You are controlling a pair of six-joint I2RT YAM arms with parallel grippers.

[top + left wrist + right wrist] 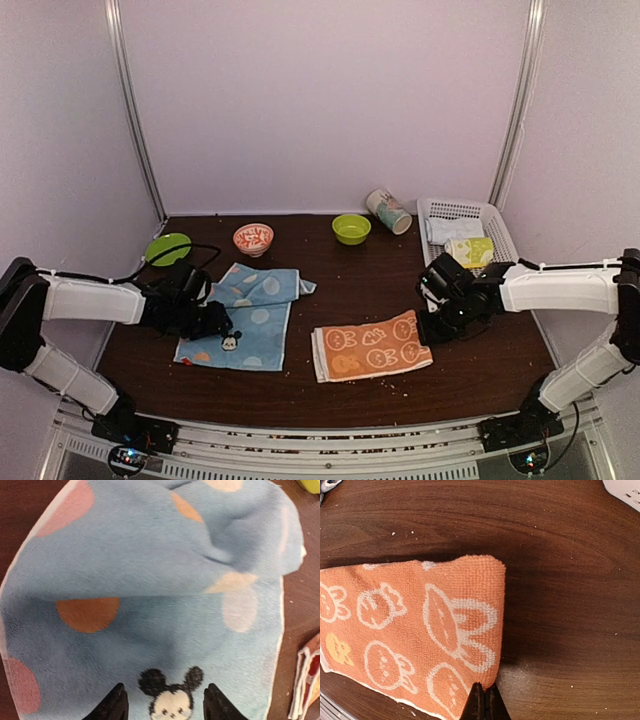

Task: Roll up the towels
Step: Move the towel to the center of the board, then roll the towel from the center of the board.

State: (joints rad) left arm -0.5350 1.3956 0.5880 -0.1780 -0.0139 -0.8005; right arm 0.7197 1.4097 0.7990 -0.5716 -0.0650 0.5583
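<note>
The light blue towel (pixel 250 315) with coloured dots lies on the left of the table, its far part rumpled. My left gripper (pixel 215 322) is open above its near left part. In the left wrist view the fingertips (pixel 120 692) straddle the Mickey head (pixel 170 700) on the towel (pixel 150 580). The orange bunny towel (pixel 370 348) lies folded at centre right. My right gripper (pixel 428 330) is at its right end. In the right wrist view the gripper (pixel 484 687) is shut, pinching the orange towel (pixel 420 625) by its right edge, which is slightly lifted.
A white basket (pixel 500 225) at the back right holds a pale roll (pixel 450 230) and a yellow-green roll (pixel 470 250). Along the back are a tipped patterned cup (pixel 388 211), a green bowl (pixel 351 228), a red-white bowl (pixel 253 238) and a green plate (pixel 167 248).
</note>
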